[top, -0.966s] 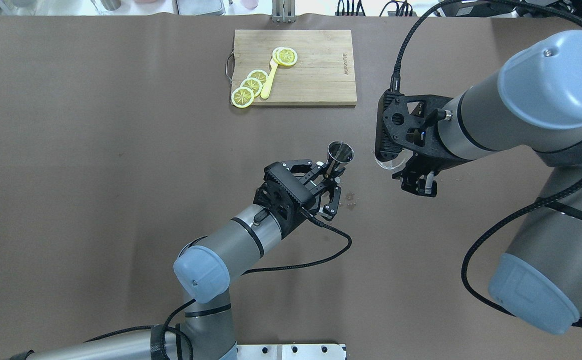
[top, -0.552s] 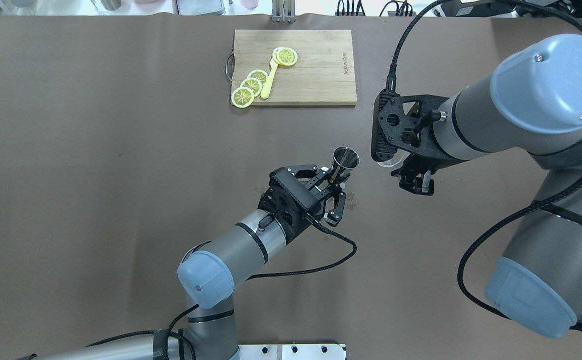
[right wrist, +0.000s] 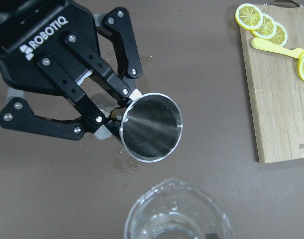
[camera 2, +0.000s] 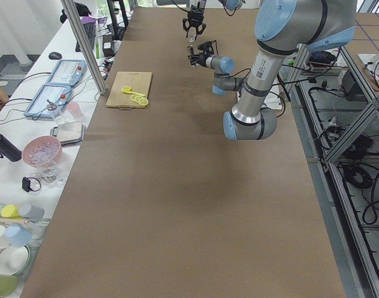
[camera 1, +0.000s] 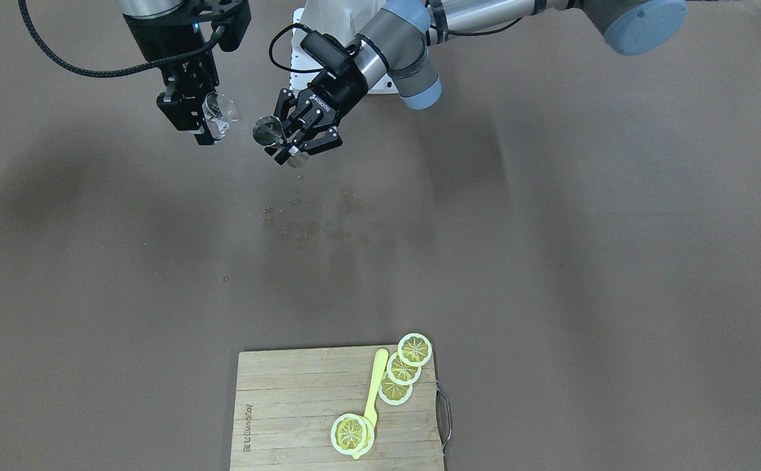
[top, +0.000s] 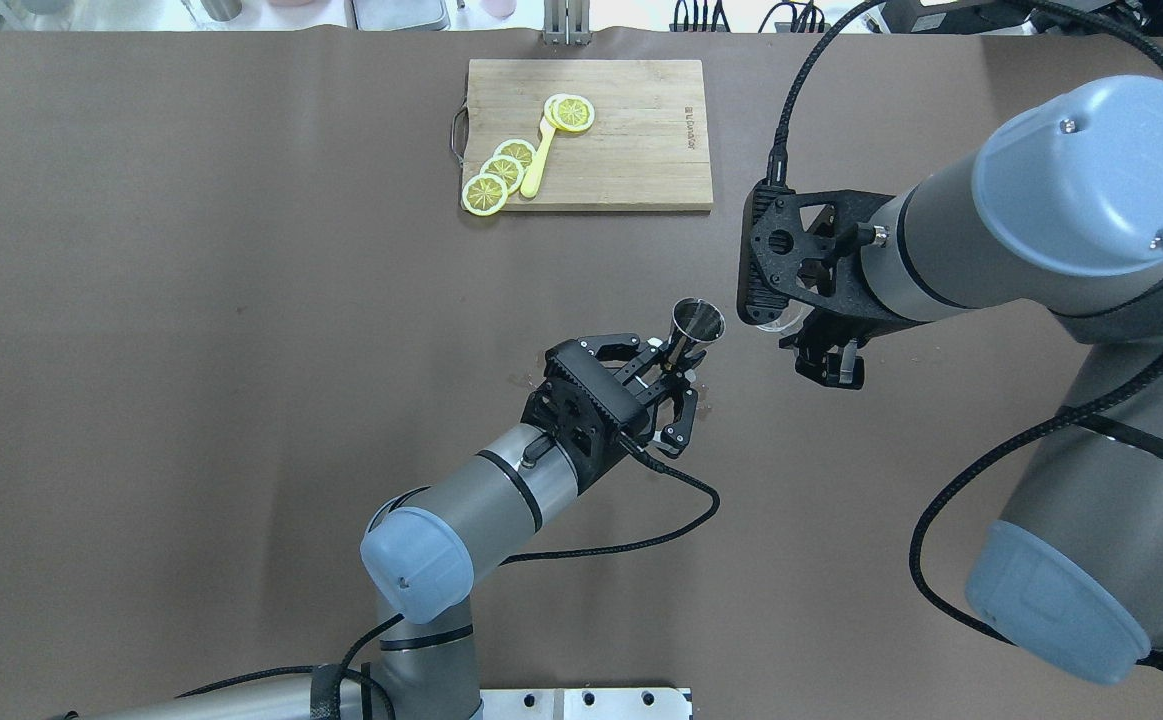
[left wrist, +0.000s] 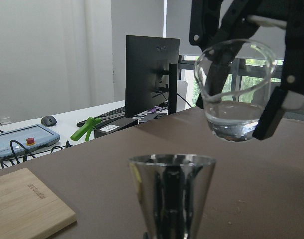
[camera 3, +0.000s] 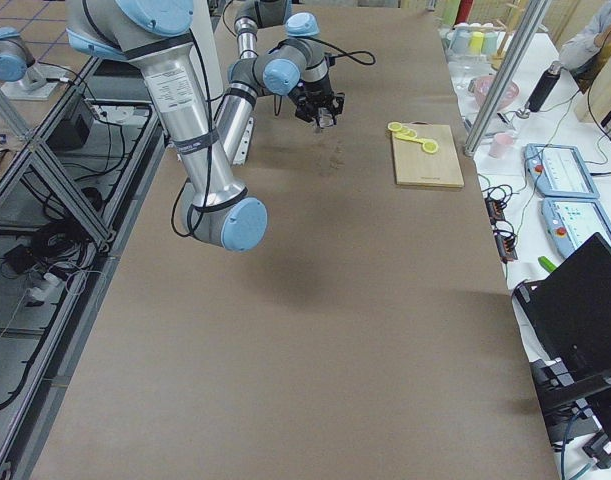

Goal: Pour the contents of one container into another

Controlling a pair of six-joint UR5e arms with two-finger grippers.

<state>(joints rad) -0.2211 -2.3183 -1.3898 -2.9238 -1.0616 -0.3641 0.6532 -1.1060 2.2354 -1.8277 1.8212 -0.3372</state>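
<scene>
Overhead exterior: left hand (top: 674,366) holds jigger (top: 698,321) just beside beaker (top: 773,323).

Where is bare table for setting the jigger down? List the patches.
Bare: the wide table stretch left of the board and left gripper; the strip between board and grippers. Crowded: around the jigger and the right gripper with its glass, above wet spots.

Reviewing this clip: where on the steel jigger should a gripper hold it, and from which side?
Pinch the narrow lower part of the jigger, coming in from the side, as the left gripper does. It stands upright and flares to an open mouth, so a low side hold leaves the rim clear for the glass beaker beside it.
</scene>
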